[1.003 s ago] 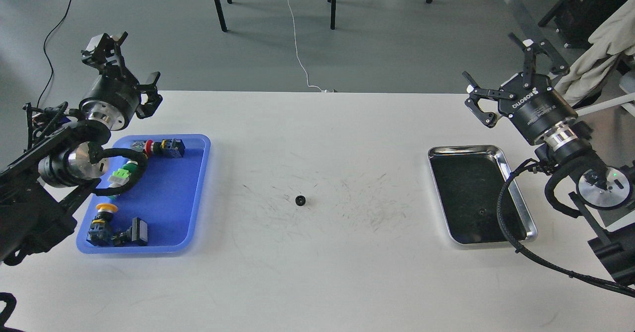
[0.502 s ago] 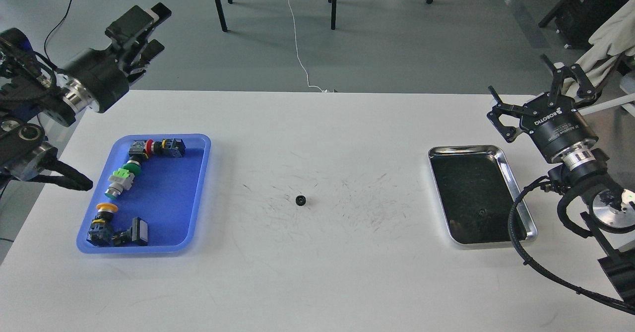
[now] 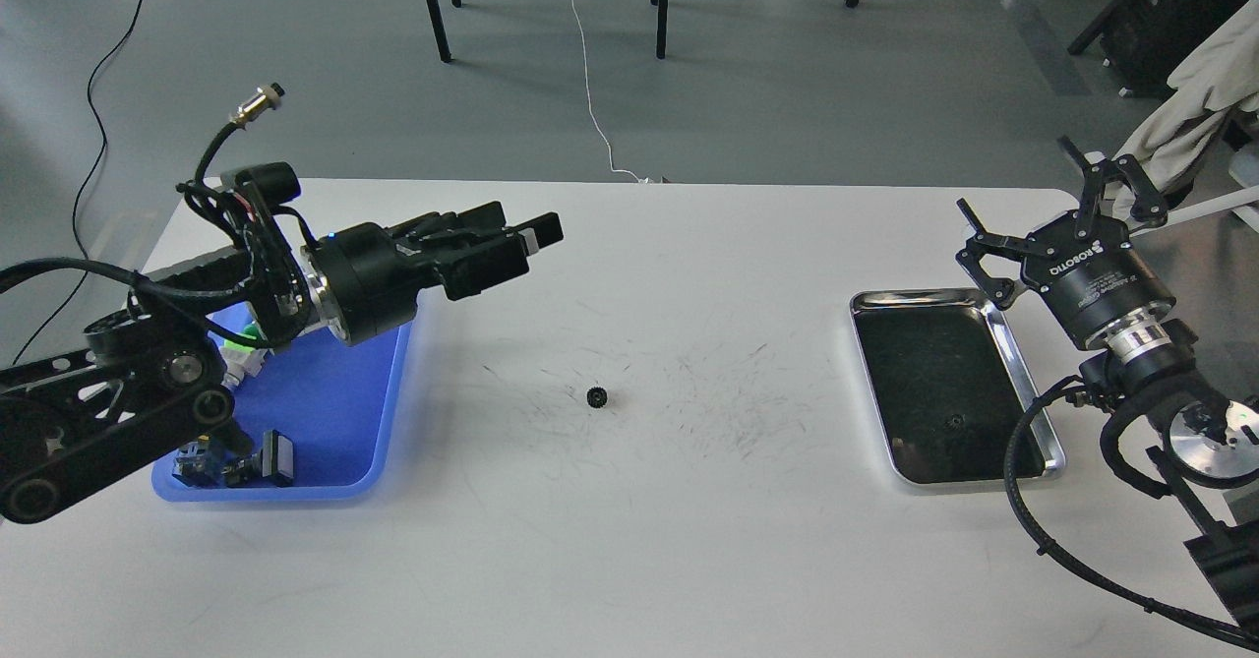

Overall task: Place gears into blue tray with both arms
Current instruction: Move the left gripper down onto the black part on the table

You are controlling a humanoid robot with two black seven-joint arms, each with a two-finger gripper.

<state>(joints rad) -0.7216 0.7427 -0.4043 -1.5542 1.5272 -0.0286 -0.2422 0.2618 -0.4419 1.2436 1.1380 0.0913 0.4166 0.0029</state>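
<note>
- Currently, at the recorded moment, the left pincer (image 3: 536,228) extended roughly level over the white bench (image 3: 689,540), pointing toward the right side of the view.
- Its fingers were spread fully open with no object between them; the pincer carried nothing.
- One small black gear (image 3: 596,397) lay flat on the bare bench, below and slightly beyond the left pincer's tips, clearly apart from them.
- The gear rested on a patch of dark scuff marks near the middle of the bench.
- The blue tray (image 3: 339,412) sat behind and beneath the left pincer, under the wrist and forearm of the left arm, which hid much of it.
- Within the tray, a black block-shaped switch part (image 3: 272,458) was visible at the near edge, and a green switch (image 3: 239,355) showed partly behind the arm.
- The gear lay outside the blue tray, on its right side, between that tray and the steel tray (image 3: 1023,383).
- The right pincer (image 3: 1062,215) was raised at the right end of the bench, fingers spread wide and holding nothing.
- The steel tray lay directly below and in front of the right pincer; a small dark item (image 3: 952,421) rested on its floor, too small to identify.
- The gear was well apart from the right pincer, on the far side of the steel tray.
</note>
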